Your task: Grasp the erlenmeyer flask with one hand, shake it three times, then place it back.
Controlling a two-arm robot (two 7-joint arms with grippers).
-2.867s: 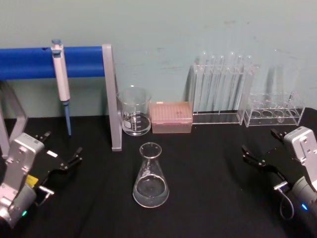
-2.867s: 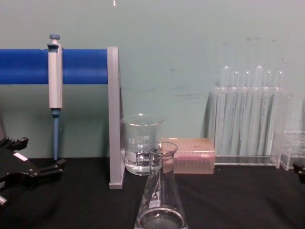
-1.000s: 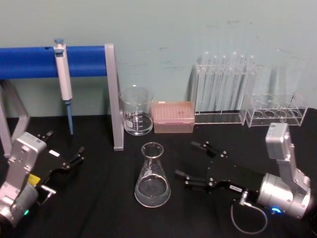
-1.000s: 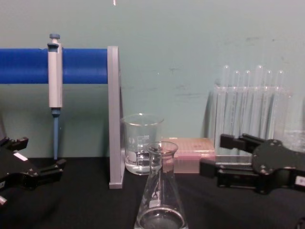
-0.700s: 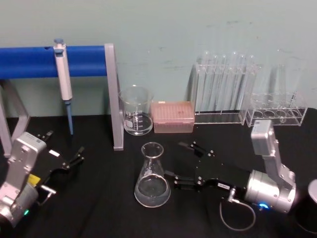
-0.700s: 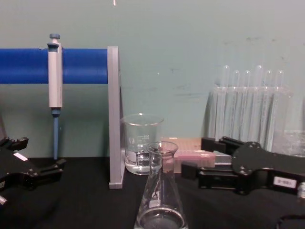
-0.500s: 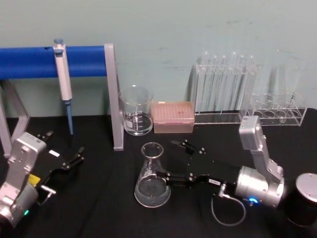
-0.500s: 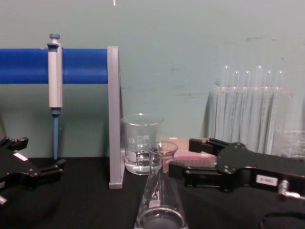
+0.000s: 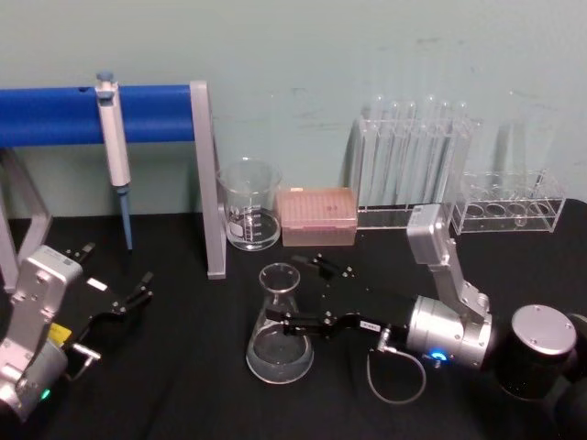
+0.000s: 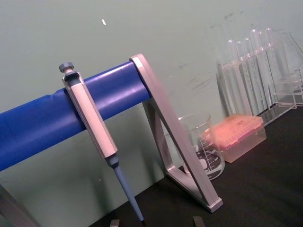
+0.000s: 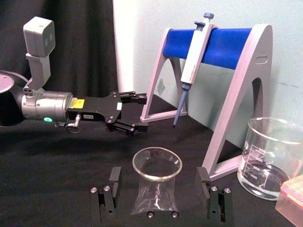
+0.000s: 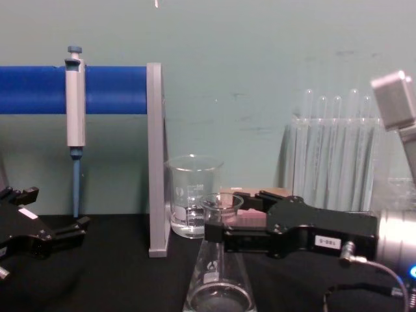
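The erlenmeyer flask [image 9: 275, 353] stands upright on the black table [image 9: 183, 376]. The right gripper [image 9: 295, 291] reaches in from 3 o'clock, fingers spread astride the flask's neck, clasping nothing. The beaker [image 9: 249, 206] at 11 o'clock reads 500. The left gripper [image 9: 115, 273] sits parted at 9 o'clock.

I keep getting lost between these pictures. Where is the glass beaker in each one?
Head view: beaker at the back, right of the grey leg.
Chest view: beaker behind the flask.
Left wrist view: beaker between grey leg and pink box.
Right wrist view: beaker beside the pink box.
Shared landmark: the stand's grey leg.
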